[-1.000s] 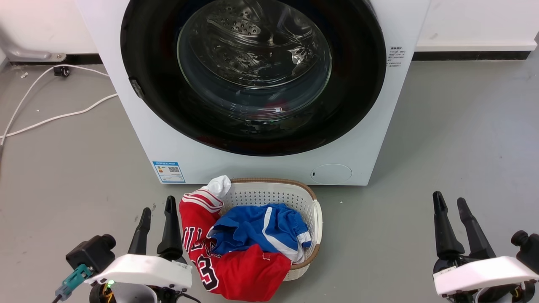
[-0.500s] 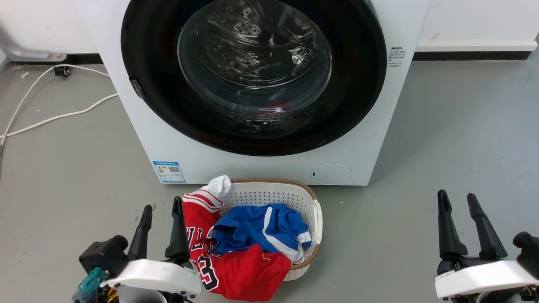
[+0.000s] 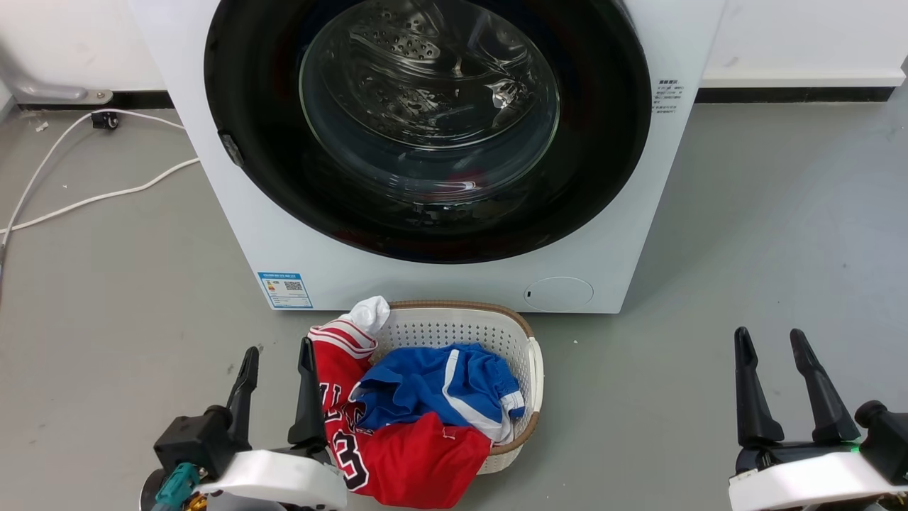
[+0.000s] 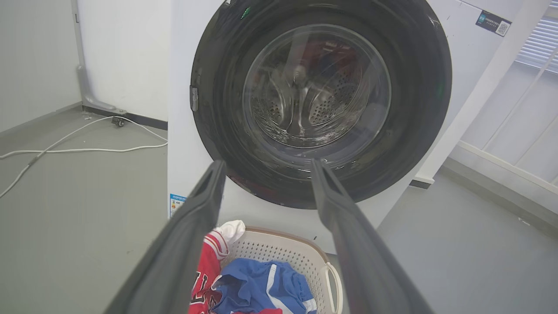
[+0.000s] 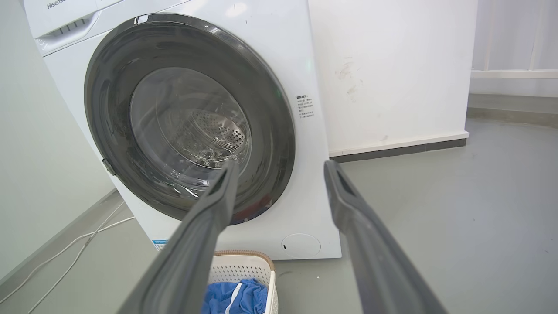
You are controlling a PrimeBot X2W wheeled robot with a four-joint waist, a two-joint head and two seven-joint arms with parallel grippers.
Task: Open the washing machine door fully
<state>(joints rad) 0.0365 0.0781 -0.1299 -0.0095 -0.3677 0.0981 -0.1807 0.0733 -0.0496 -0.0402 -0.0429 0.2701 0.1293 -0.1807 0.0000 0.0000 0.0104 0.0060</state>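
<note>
Top of washing machine door (image 3: 262, 106) is cut off.

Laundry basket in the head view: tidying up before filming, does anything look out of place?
Yes: the red basketball jersey spills over the left rim of the white perforated basket toward the grey floor. A white garment drapes the rim too.

Black door (image 3: 428, 128) (white machine (image 3: 425, 285))

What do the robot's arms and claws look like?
The left claw and right claw each have two long, pointy black fingers on a smooth white wrist shell. A black camera block sits beside each wrist. The left wrist has a teal plug; the right shows a tiny green light.
</note>
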